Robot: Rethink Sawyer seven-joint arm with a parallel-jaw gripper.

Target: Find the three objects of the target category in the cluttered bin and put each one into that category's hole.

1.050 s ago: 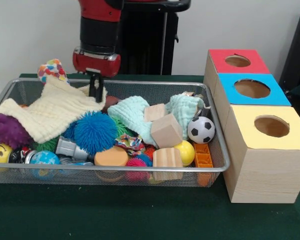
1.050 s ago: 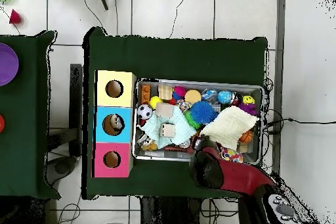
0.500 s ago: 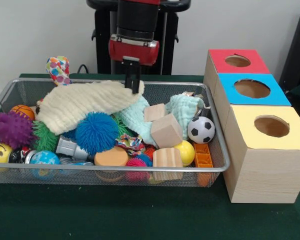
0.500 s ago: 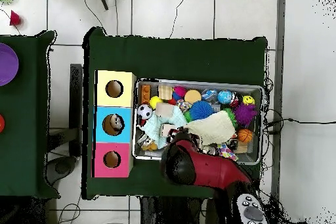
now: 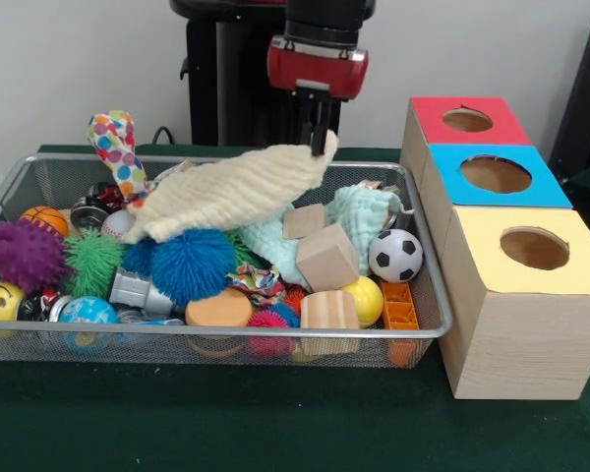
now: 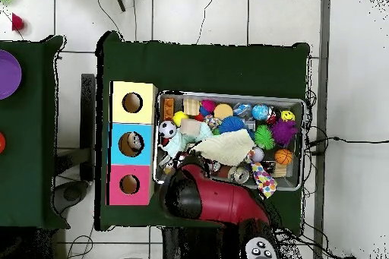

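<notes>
My gripper (image 5: pixel 320 140) is shut on one corner of a cream waffle cloth (image 5: pixel 231 187), lifted above the wire bin (image 5: pixel 428 295). The cloth trails down left over the blue spiky ball (image 5: pixel 187 265). A mint cloth (image 5: pixel 369 211) lies in the bin's middle right. Right of the bin stand three wooden boxes with holes: red (image 5: pixel 467 120), blue (image 5: pixel 496 174), yellow (image 5: pixel 534 248). From overhead the cream cloth (image 6: pixel 224 146) spreads over the bin's middle, the arm (image 6: pixel 213 199) covers the gripper, and the boxes (image 6: pixel 131 143) stand left.
The bin holds wooden blocks (image 5: pixel 326 258), a soccer ball (image 5: pixel 394 255), a yellow ball (image 5: pixel 365 298), an orange brick (image 5: pixel 399 305), purple (image 5: pixel 20 256) and green (image 5: pixel 96 261) spiky balls, a smiley ball (image 5: pixel 0 300), a small basketball (image 5: pixel 41 218) and a spotted toy (image 5: pixel 118 147).
The gripper has carried the cream cloth's corner up and to the right in the front view, towards the boxes. Toys at the bin's left, once covered, now show.
</notes>
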